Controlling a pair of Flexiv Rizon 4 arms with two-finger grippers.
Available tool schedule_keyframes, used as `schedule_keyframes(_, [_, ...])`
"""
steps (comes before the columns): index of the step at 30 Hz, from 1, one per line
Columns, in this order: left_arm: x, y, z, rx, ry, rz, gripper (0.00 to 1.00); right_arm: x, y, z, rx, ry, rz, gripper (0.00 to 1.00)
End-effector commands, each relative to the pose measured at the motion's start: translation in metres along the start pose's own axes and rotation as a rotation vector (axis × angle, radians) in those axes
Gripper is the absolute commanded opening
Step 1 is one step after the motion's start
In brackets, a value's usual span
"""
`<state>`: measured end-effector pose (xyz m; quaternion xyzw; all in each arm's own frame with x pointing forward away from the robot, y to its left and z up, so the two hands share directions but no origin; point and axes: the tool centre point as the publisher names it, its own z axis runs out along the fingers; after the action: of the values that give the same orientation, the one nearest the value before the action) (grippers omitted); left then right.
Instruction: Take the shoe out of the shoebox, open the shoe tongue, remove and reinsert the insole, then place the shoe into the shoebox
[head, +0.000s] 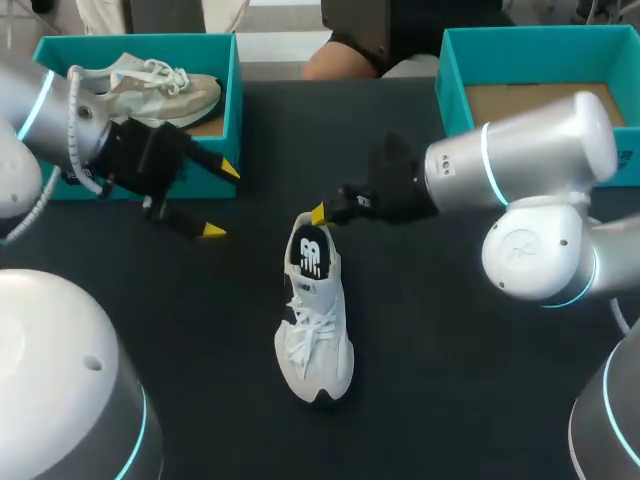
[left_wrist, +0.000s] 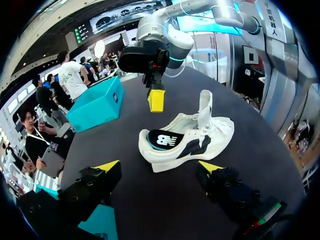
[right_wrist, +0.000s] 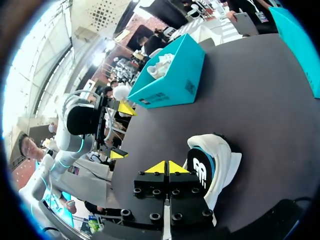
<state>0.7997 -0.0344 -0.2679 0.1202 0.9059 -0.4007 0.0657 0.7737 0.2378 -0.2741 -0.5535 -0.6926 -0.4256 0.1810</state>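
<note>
A white shoe (head: 316, 320) lies on the black table (head: 450, 350) at the middle, heel toward the far side. Its black insole (head: 310, 256) shows in the heel opening. My right gripper (head: 318, 213) hangs just beyond the heel, shut with nothing between its tips. In the right wrist view the shut gripper (right_wrist: 166, 167) is beside the shoe (right_wrist: 212, 167). My left gripper (head: 220, 200) stands open to the left of the shoe, in front of the left shoebox (head: 232, 110). From the left wrist, the shoe (left_wrist: 187, 137) lies ahead of the open gripper (left_wrist: 159, 166).
The left teal shoebox holds a second, beige shoe (head: 150, 88). Another teal shoebox (head: 455, 85) stands at the back right, partly hidden by my right arm (head: 530, 160). Bare black table surrounds the white shoe.
</note>
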Motion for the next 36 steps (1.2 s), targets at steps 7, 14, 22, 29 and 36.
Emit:
schedule_keyframes(7, [0.006, -0.004, -0.007, -0.022, -0.016, -0.004, 1.00, -0.007, -0.014, 0.011, 0.020, -0.514, 0.077, 0.00])
schedule_keyframes(14, [0.006, -0.004, -0.007, -0.022, -0.016, -0.004, 1.00, -0.002, -0.020, 0.010, 0.033, -0.709, 0.085, 0.00])
schedule_keyframes(22, [0.006, -0.004, -0.007, -0.022, -0.016, -0.004, 1.00, -0.002, -0.020, 0.010, 0.033, -0.709, 0.085, 0.00])
schedule_keyframes(29, [0.006, -0.004, -0.007, -0.022, -0.016, -0.004, 1.00, -0.004, -0.018, 0.013, 0.032, -0.753, 0.087, 0.00])
schedule_keyframes(36, [0.006, -0.004, -0.007, -0.022, -0.016, -0.004, 1.00, -0.005, -0.008, 0.020, -0.031, -0.902, 0.084, 0.00])
